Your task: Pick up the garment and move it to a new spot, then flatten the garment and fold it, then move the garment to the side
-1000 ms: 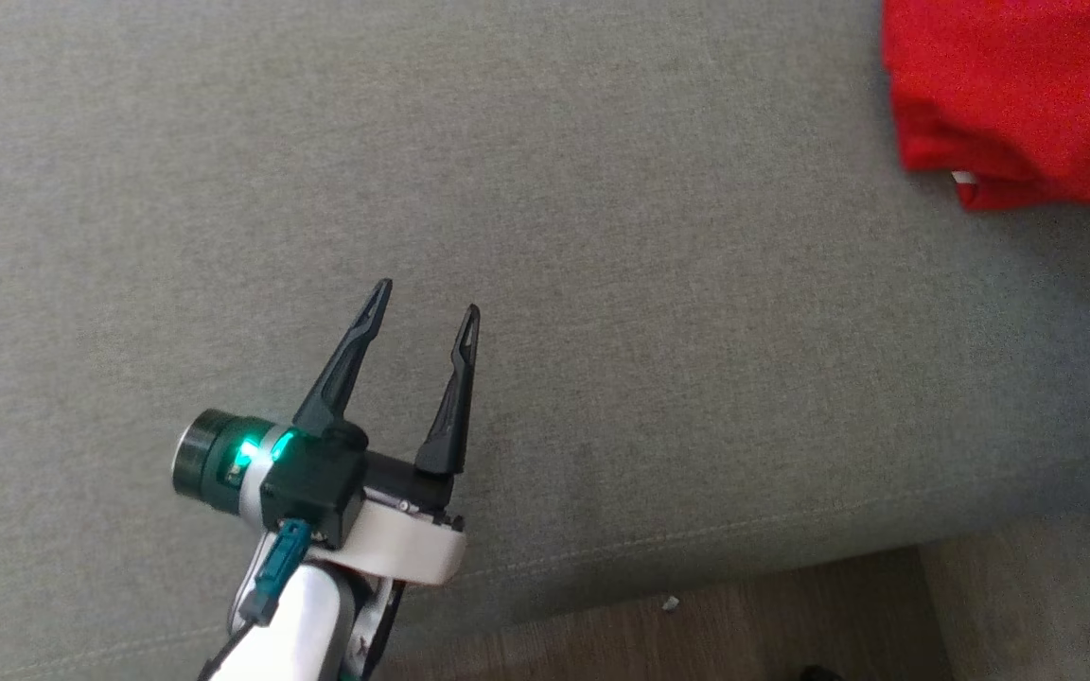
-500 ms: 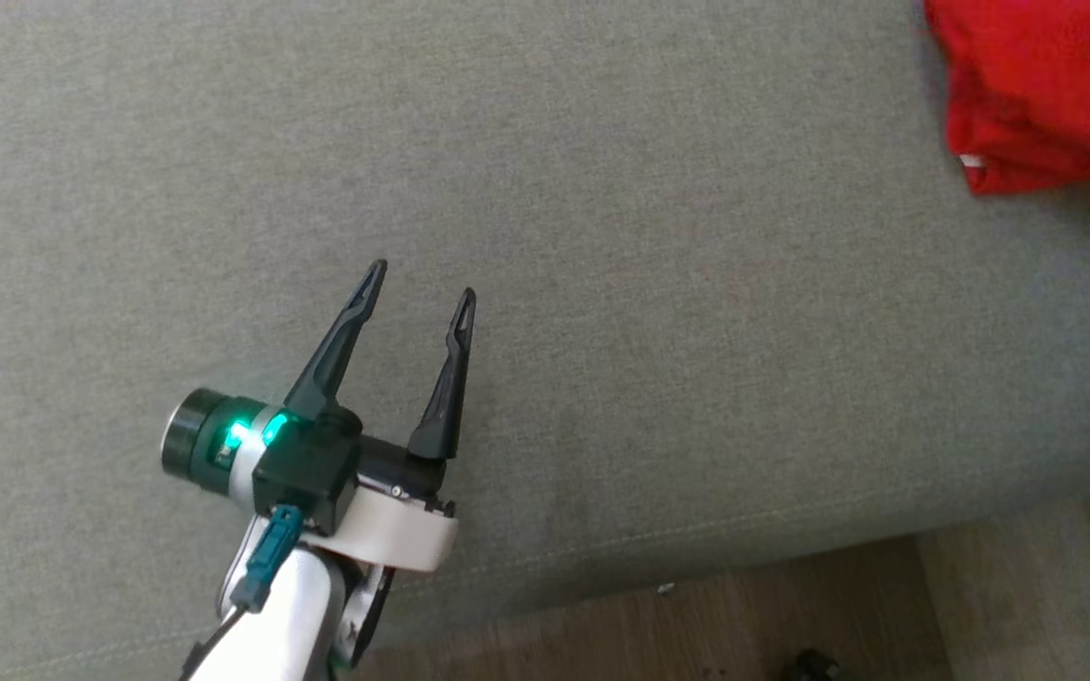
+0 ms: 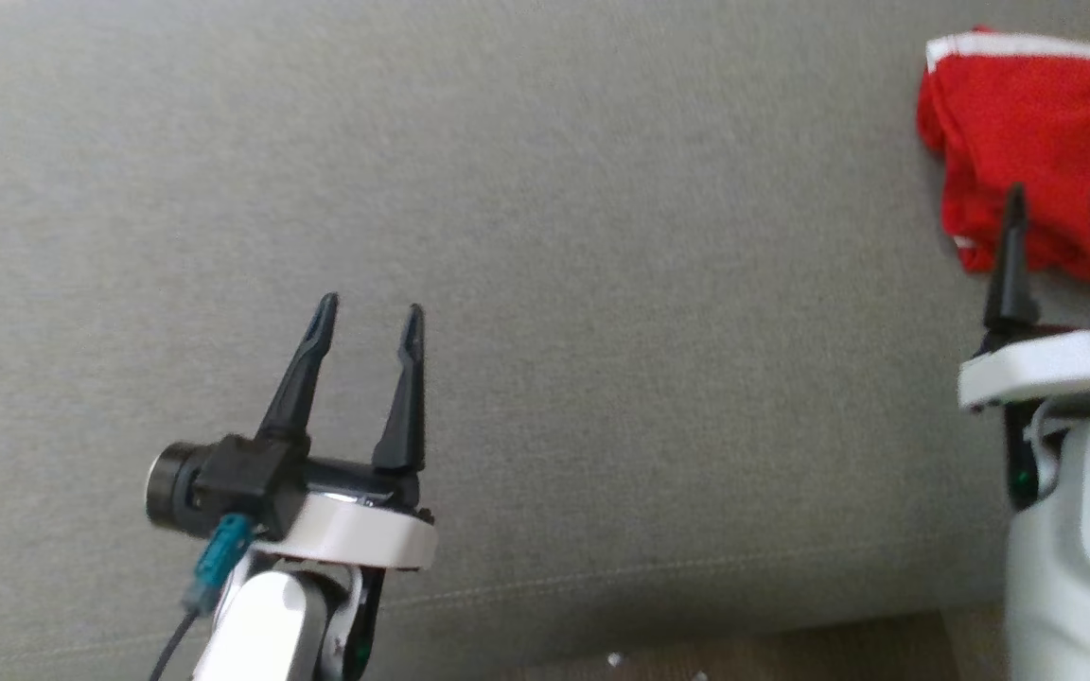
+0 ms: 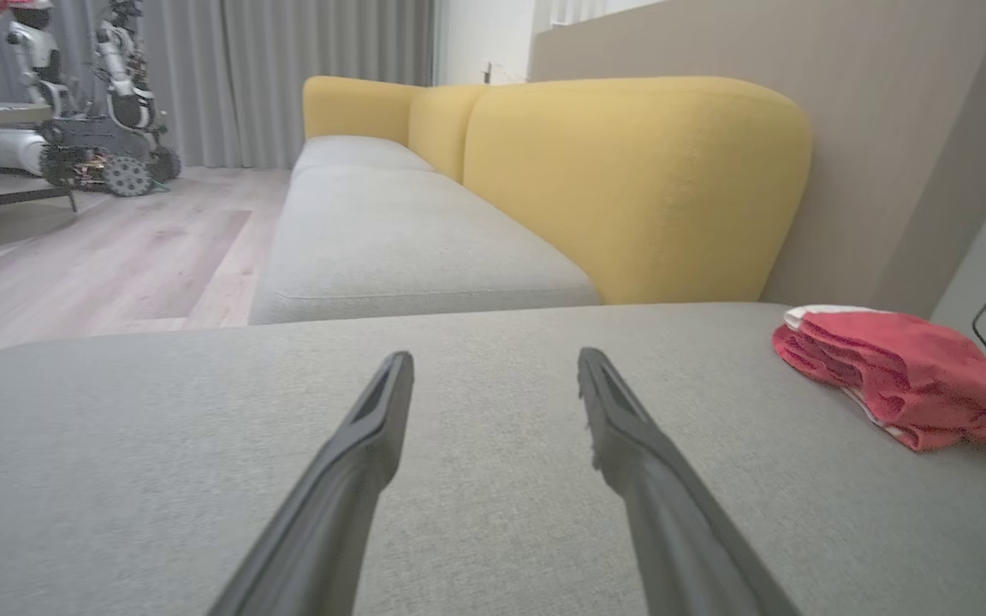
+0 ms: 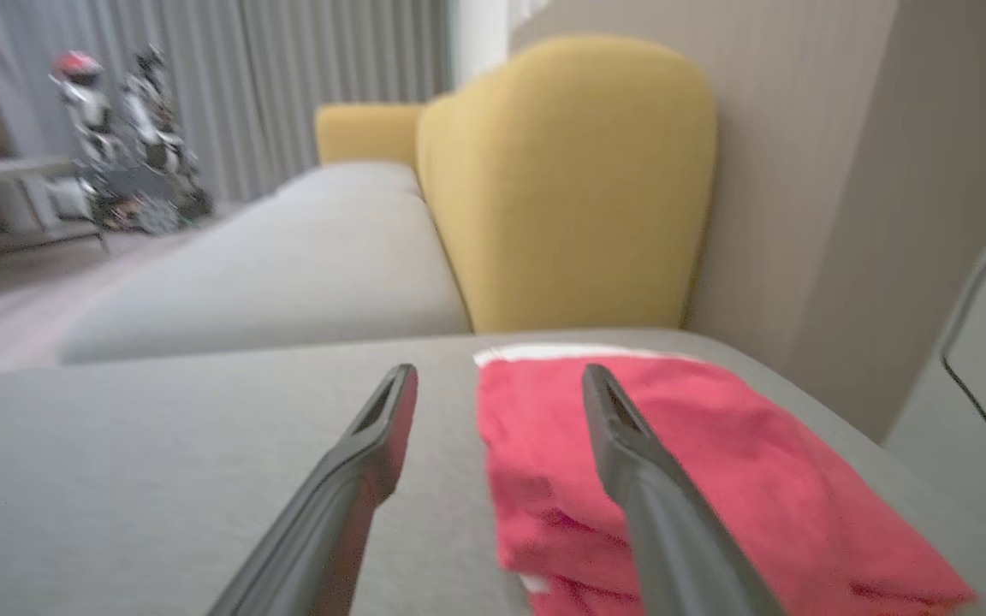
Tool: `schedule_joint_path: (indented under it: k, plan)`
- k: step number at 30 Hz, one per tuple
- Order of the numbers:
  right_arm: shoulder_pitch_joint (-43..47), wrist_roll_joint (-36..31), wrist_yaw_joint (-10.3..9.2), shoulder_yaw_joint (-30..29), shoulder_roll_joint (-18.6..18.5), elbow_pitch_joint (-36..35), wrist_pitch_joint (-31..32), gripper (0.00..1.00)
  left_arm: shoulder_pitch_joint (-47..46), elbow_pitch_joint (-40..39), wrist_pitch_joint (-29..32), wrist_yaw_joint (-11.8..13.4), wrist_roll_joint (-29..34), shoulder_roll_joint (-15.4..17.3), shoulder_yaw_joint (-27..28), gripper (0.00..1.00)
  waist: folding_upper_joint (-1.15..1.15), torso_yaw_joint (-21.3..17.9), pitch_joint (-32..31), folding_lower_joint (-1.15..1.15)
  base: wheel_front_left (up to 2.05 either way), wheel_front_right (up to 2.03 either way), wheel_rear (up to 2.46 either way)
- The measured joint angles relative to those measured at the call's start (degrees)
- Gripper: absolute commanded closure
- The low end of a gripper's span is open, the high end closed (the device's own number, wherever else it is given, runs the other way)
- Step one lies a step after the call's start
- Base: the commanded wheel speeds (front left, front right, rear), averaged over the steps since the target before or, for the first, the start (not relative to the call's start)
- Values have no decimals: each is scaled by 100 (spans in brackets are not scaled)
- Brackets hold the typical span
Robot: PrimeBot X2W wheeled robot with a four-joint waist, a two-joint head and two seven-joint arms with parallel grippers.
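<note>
The red garment (image 3: 1028,132) lies folded at the far right corner of the grey sofa seat (image 3: 649,331). The right gripper (image 3: 1056,199) is released and empty at the garment's near edge. The left gripper (image 3: 370,312) is also released, near the seat's front edge.

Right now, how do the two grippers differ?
The left gripper hangs over bare grey cushion, well away from the red garment; the right gripper has its fingertips at the garment's near edge. In its own wrist view the left gripper frames plain cushion, while the right gripper's fingers straddle the garment's edge. Shared: both are open, hold nothing, and have two long dark fingers.
</note>
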Motion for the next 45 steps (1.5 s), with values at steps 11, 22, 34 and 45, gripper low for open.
schedule_joint_path:
  k: [11,22,34,45]
  plan:
    - [2312,1435,0,1278,204,-2429,-10,0,539,-115,0,48,-172,-45,401,0,0,533,-817,0,0,0,0]
    - [3024,1517,0,1293,244,-2737,-25,0,1060,-86,0,-30,-159,-46,472,0,0,899,-1207,0,0,0,0]
    - [3108,1516,0,1306,266,-2832,-25,0,1060,24,1,-165,-221,-46,380,0,0,901,-1247,0,0,0,0]
    - [3289,1716,-1,1319,268,-2248,13,100,1373,631,59,-202,-460,-36,348,100,0,879,-1255,-1,0,0,0]
